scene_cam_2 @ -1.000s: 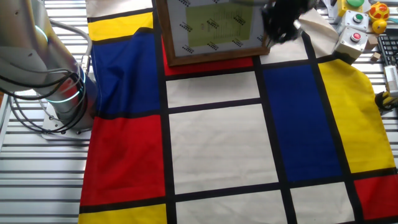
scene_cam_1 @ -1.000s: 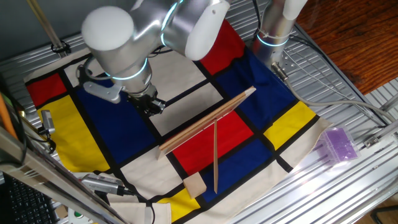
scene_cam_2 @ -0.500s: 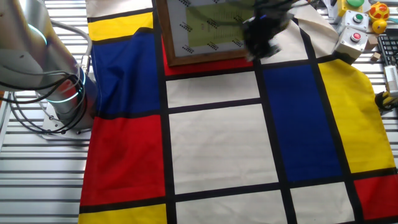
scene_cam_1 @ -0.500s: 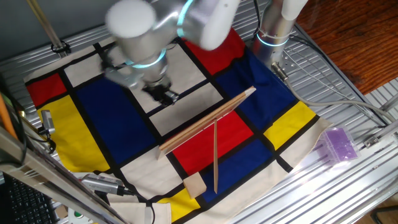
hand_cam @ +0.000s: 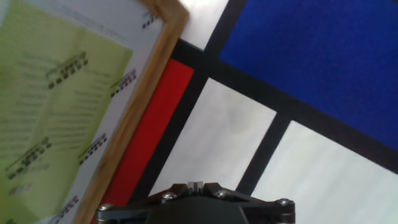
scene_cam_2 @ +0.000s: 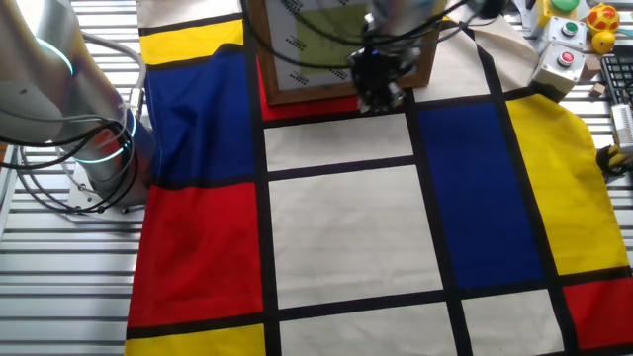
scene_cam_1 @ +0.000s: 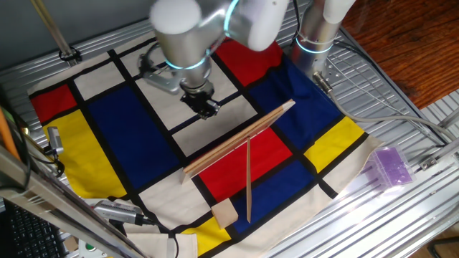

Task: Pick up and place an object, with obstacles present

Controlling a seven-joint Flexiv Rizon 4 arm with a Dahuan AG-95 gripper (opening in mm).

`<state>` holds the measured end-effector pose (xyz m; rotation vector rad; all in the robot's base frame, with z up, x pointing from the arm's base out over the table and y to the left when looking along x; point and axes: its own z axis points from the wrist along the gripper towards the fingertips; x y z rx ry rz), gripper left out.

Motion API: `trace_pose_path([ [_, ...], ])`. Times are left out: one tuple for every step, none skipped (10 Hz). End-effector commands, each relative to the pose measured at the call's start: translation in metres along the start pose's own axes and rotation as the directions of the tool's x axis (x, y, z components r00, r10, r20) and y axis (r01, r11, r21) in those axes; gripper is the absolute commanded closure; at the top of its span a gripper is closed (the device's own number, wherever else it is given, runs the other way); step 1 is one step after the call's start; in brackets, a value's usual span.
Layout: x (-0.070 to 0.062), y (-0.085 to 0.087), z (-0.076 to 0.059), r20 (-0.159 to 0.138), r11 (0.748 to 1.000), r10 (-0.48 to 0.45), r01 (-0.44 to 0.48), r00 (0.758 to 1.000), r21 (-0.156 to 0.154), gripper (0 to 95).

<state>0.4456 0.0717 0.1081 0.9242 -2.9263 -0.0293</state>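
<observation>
The small pale tan wooden block (scene_cam_1: 224, 213) lies on the cloth's near edge, by the lower end of the narrow stick (scene_cam_1: 249, 179). The wide plank (scene_cam_1: 240, 140) runs diagonally across the red patch. In the other fixed view (scene_cam_2: 341, 49) and the hand view (hand_cam: 74, 93) it shows as a wood-framed board with a pale green printed sheet. My gripper (scene_cam_1: 206, 109) hangs over the white patch just behind the plank, far from the block. It also shows at the frame's corner (scene_cam_2: 381, 94). In the hand view (hand_cam: 195, 185) its jaws are together with nothing between them. The block is out of both those views.
A purple translucent box (scene_cam_1: 391, 166) sits on the metal table right of the checked cloth (scene_cam_1: 122, 122). The arm's base (scene_cam_2: 99, 138) stands at the cloth's edge. A button box (scene_cam_2: 559, 61) and small toys (scene_cam_2: 603, 20) lie at one corner.
My gripper has moved across the cloth, closer to the plank's frame. The block, stick and plank have not moved.
</observation>
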Motion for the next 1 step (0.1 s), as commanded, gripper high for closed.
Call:
trace_pose_path([
  [0.0019, 0.0014, -0.0022, 0.007, 1.000, -0.016, 0.016, 1.000, -0.005, 95.0],
])
